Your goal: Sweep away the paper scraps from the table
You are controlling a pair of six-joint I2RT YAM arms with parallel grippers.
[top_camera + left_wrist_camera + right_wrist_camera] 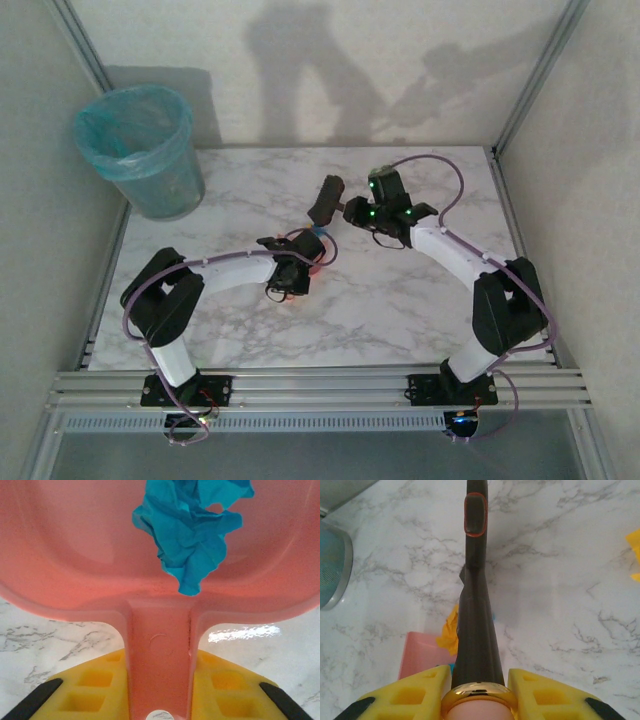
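My left gripper (159, 682) is shut on the handle of a flat pink dustpan (75, 555), which rests on the marble table (400, 300). A crumpled cyan paper scrap (190, 530) lies inside the pan. My right gripper (479, 680) is shut on a dark brush (476, 605) with a gold ring at its handle, pointing away over the table. An orange-yellow paper scrap (448, 632) sits beside the brush at the dustpan's edge (420, 655). More yellow scraps (634, 542) lie on the table at the far right. From above, both grippers (290, 268) (375, 212) meet mid-table.
A grey bin with a teal liner (140, 150) stands at the table's back left corner, its rim (335, 565) left of the brush. Aluminium rails (320, 385) edge the near side, and walls close in the left, right and back.
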